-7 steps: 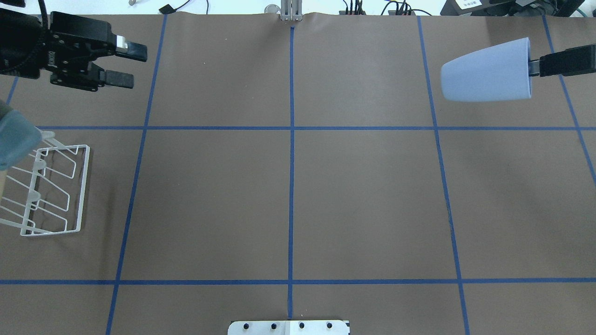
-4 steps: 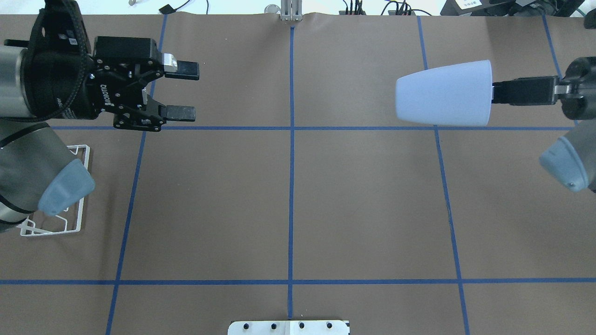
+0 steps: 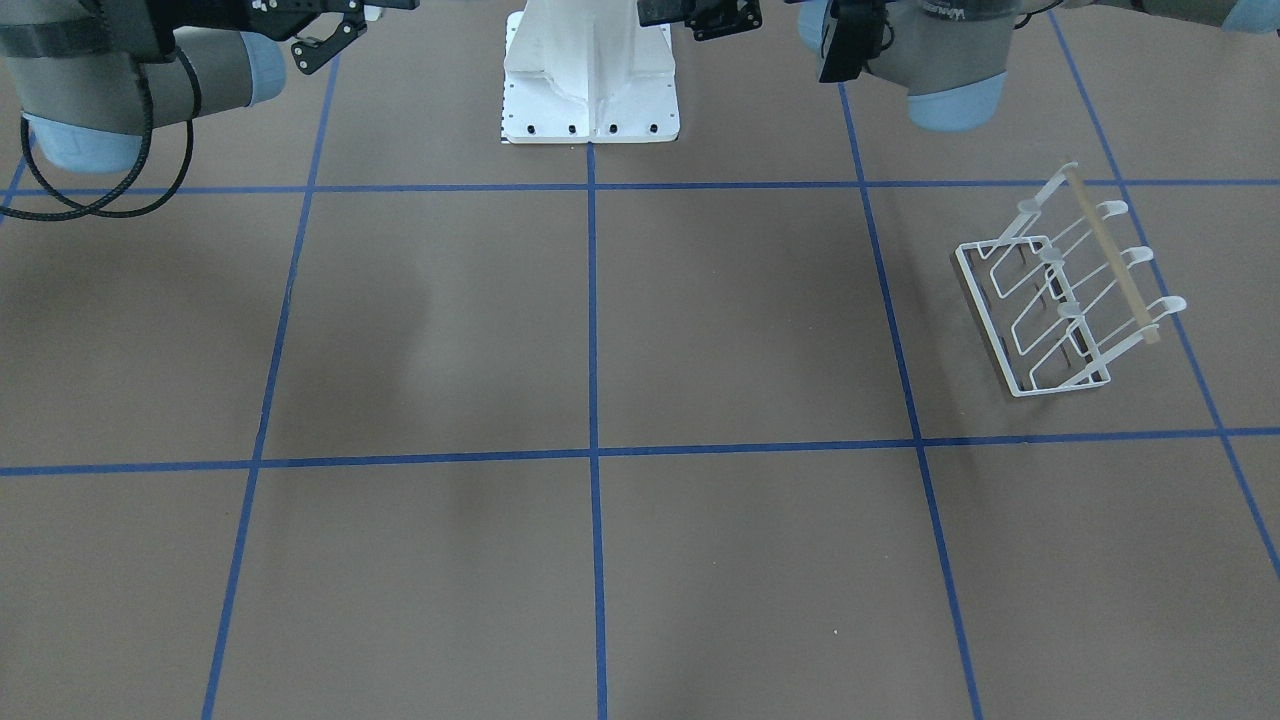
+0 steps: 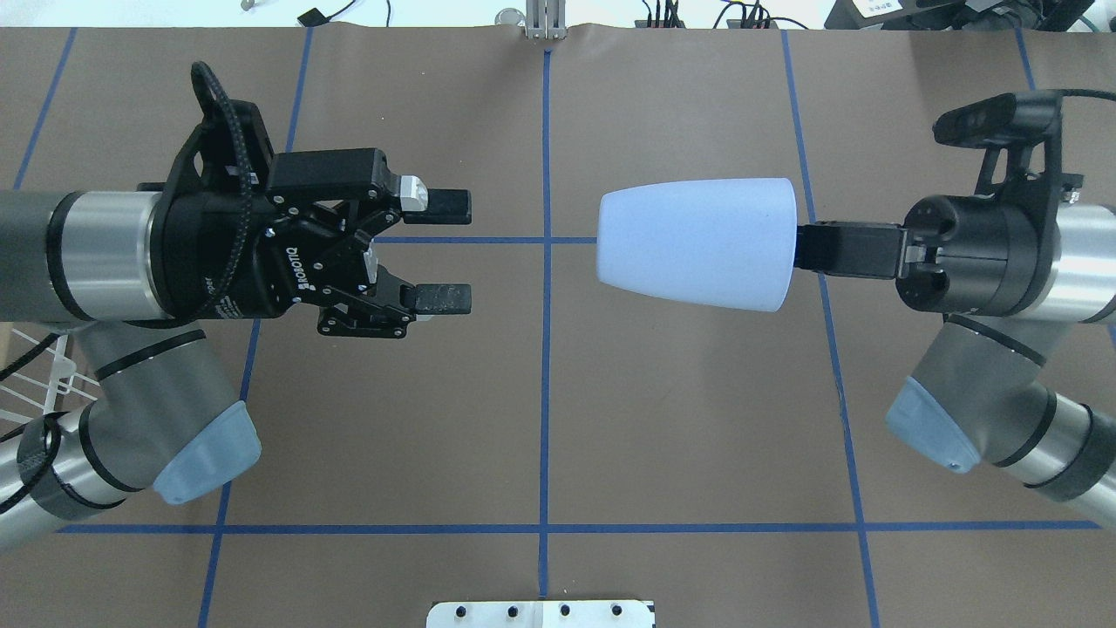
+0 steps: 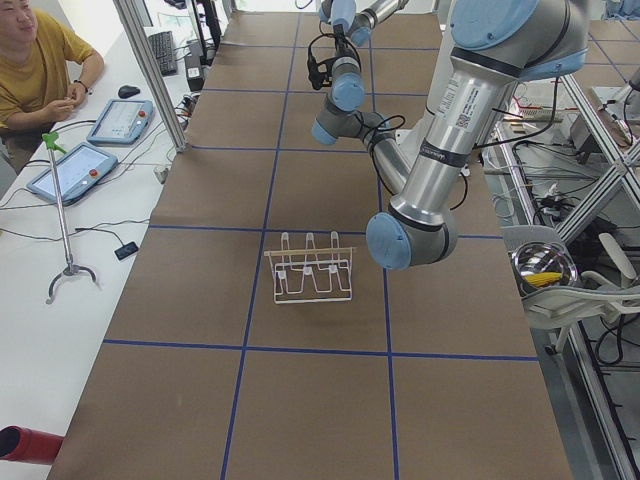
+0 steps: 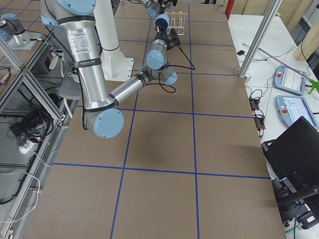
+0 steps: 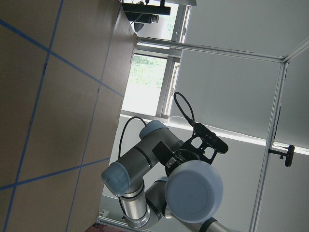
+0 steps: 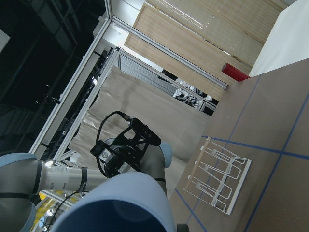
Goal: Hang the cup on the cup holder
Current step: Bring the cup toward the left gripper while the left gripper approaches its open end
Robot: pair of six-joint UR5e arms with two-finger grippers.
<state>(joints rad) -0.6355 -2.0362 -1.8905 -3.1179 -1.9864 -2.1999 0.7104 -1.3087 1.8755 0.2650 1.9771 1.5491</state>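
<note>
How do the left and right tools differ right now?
The black two-finger left tool is open and empty; the black right tool is shut on the rim of the pale blue tapered plastic cup. The left tool points toward the robot's right; the right tool points toward its left. Both are level, facing each other.

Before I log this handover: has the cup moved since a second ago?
Yes. The cup, in the right tool, moved toward the blue centre tape line.
</note>
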